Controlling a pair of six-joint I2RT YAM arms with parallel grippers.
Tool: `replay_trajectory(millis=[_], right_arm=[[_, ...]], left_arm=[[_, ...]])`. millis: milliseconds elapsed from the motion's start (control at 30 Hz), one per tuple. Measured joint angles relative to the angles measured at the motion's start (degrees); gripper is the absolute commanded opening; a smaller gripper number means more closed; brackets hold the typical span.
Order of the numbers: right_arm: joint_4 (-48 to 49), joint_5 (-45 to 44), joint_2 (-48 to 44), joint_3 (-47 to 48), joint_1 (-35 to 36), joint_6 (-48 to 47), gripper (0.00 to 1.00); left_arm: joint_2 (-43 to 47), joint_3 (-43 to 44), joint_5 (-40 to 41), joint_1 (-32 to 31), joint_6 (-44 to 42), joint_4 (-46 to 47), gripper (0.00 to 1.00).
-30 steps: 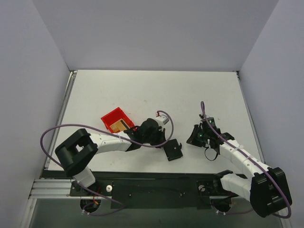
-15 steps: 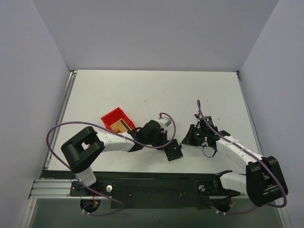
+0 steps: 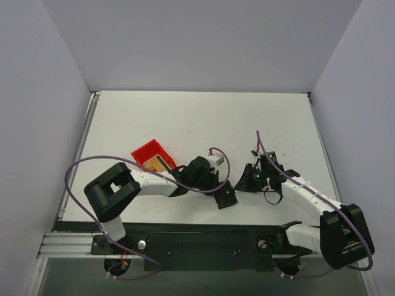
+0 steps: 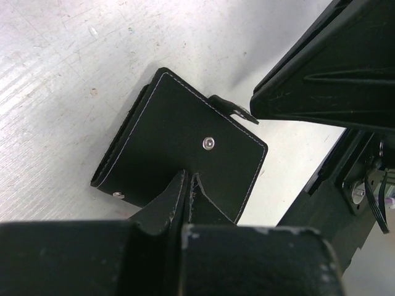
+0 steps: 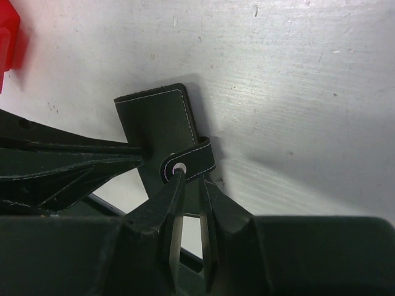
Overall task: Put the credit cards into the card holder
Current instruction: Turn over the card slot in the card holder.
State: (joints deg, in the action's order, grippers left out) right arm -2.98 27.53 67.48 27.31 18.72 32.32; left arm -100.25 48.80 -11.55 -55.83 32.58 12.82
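The card holder [image 3: 226,197] lies closed near the table's front edge, a black folded wallet with a silver stud [image 4: 210,143] on top. My left gripper [image 4: 188,177] is shut, its tips pressing down on the holder's top face. From the right, my right gripper [image 5: 192,177] meets the holder's strap tab [image 5: 191,162], jaws a narrow slit apart, one tip against the tab's snap. Nothing shows between them. The gold-tan credit cards [image 3: 162,162] lie in a red bin [image 3: 148,153] to the left.
The left gripper's fingers [image 5: 74,161] cross the right wrist view just left of the holder. The red bin's corner [image 5: 7,37] shows at the far left there. The black base rail [image 3: 197,237] runs close below the holder.
My right gripper has moved left to the holder's strap, and its jaws have parted slightly. The left gripper stays shut on top of the holder.
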Motion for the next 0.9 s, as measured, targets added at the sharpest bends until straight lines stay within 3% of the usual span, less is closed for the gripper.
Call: replay_trajectory(millis=[900], right_arm=[[5.38, 7.54, 6.51, 0.92, 0.83, 0.70, 0.12]], left_arm=[[-0.90, 0.22, -0.81, -0.70, 0.31, 0.74, 0.00]])
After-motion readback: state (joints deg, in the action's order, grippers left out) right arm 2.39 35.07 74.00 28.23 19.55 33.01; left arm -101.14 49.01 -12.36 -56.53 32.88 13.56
